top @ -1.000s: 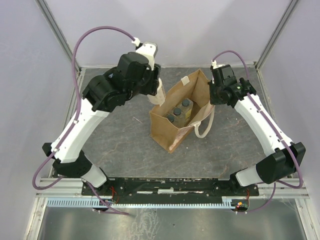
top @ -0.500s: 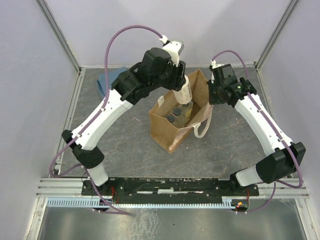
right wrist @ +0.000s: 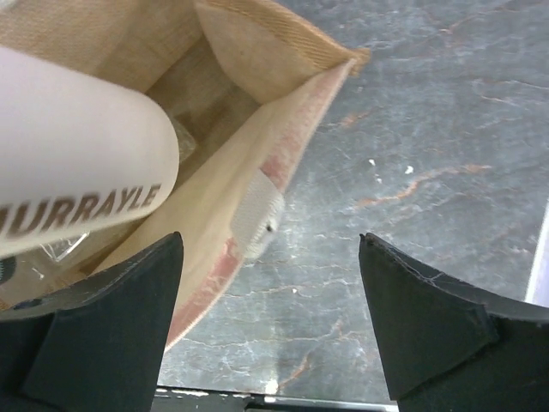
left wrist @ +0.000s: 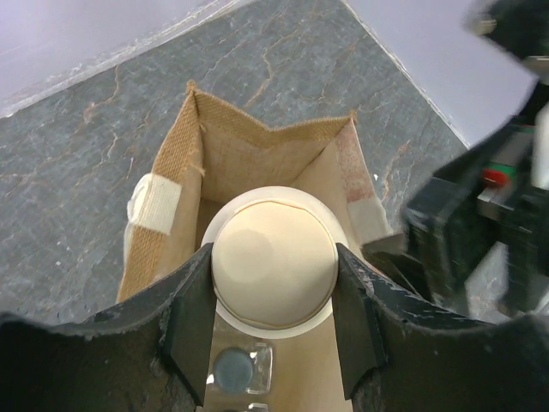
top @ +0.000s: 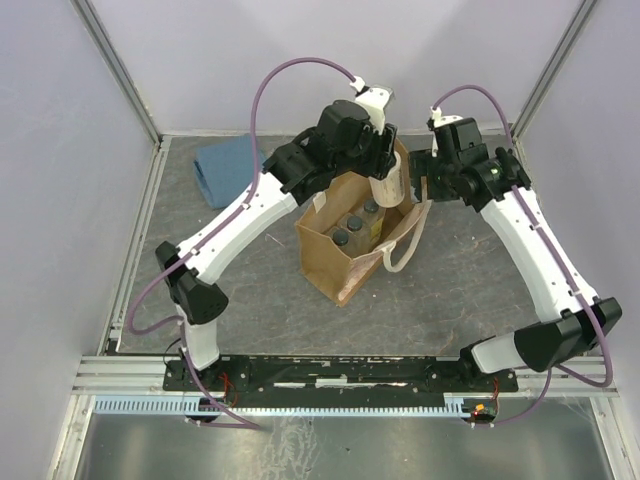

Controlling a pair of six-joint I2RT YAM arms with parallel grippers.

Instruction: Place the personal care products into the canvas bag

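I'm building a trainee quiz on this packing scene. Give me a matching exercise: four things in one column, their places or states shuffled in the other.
1. cream bottle
2. blue cloth
3. right end effector
4. clear bottles

A. lying at the far left of the table
B. open, holding nothing
C. held over the canvas bag
D. standing inside the bag

Pairs: 1-C, 2-A, 3-B, 4-D.
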